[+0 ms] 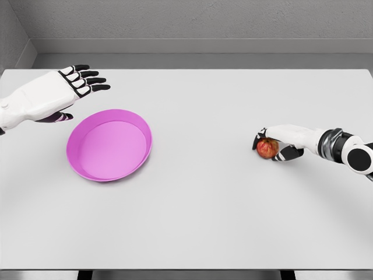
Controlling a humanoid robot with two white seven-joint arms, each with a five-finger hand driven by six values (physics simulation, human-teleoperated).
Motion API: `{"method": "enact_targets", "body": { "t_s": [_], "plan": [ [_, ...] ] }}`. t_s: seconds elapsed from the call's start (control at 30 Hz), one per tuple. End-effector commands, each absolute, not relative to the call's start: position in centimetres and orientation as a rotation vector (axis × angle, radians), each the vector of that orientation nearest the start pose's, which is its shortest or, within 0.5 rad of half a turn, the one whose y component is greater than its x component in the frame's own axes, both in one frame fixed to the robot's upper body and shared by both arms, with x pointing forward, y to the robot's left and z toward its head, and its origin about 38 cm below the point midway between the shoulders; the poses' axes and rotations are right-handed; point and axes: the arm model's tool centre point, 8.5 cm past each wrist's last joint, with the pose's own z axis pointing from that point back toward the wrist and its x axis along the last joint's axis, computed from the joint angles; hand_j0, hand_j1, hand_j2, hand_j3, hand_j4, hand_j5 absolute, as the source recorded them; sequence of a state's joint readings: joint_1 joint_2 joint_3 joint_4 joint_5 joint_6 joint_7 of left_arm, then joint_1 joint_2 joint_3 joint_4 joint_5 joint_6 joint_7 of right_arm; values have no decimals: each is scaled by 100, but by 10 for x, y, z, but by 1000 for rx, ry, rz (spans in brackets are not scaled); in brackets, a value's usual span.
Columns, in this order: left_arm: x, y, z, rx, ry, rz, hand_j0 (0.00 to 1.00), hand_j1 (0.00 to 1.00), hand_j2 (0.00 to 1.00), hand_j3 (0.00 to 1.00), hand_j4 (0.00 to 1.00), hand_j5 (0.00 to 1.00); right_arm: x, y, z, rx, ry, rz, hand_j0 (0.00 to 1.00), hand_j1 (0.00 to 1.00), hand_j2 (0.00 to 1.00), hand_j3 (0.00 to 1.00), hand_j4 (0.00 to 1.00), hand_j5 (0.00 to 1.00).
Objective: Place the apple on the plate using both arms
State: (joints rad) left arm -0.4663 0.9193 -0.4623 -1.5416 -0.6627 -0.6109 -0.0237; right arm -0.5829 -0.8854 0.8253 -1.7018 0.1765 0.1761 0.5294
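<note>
- Your right hand lies low on the table at the right, its fingers curled over the apple; it looks clamped on the fruit, though you cannot tell from this angle how firm the hold is.
- The apple sits on the table surface, well apart from the pink plate, which lies left of centre.
- Your left hand hovers just beyond the plate's far-left rim, fingers spread and holding nothing; that spot likely suits receiving the apple or steadying the plate.
- Judged from this layout, the grasp is the step in hand and the carry across to the plate remains to be done.
</note>
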Motion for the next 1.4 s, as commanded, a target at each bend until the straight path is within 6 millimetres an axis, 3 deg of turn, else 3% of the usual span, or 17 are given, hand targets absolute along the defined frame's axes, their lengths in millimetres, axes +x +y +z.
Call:
{"method": "enact_targets", "body": {
  "t_s": [0.0,0.37,0.67,1.13,1.37],
  "plan": [
    [409,336,240,-1048,2223,2555,100,100,100,100,100,100,406,-282,164,-308,-1022,1663,53,53,53,53,53,53],
    [409,336,240,-1048,2223,2555,100,100,100,100,100,100,410,-274,177,-318,-1067,1684,53,53,53,53,53,53],
    [409,337,241,-1053,2222,2556,100,100,100,100,100,100,407,-255,187,-291,-1138,1728,52,52,52,52,52,52],
    [409,337,241,-1053,2222,2556,100,100,100,100,100,100,411,-215,197,-222,-1256,1774,52,52,52,52,52,52],
    [409,337,241,-1053,2222,2556,100,100,100,100,100,100,410,-185,198,-177,-1293,1818,52,52,52,52,52,52]
  ]
}}
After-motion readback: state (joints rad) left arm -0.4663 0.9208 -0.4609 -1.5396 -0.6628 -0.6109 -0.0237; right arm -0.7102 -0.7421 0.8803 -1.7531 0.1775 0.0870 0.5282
